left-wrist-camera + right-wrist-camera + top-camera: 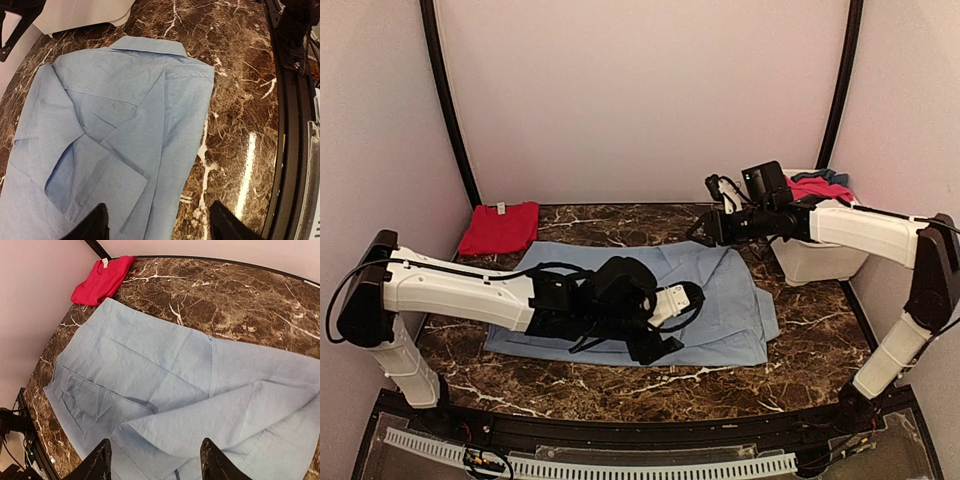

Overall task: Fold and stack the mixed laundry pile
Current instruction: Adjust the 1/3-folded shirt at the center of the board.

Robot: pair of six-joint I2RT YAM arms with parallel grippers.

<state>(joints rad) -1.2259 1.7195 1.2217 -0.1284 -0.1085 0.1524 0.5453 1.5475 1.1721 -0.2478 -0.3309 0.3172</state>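
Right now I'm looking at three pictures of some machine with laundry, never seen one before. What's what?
Two robot arms are bolted to a marble table. One picture looks down from above; the other two come from cameras on each wrist. A light-blue shirt lies flat in the middle, a folded red garment at the far left corner, and a white tub on the right holds more clothes. The left gripper and right gripper are open above the shirt, holding nothing.

Left end effector (159,212) and right end effector (155,447), jaws apart, seemingly empty.
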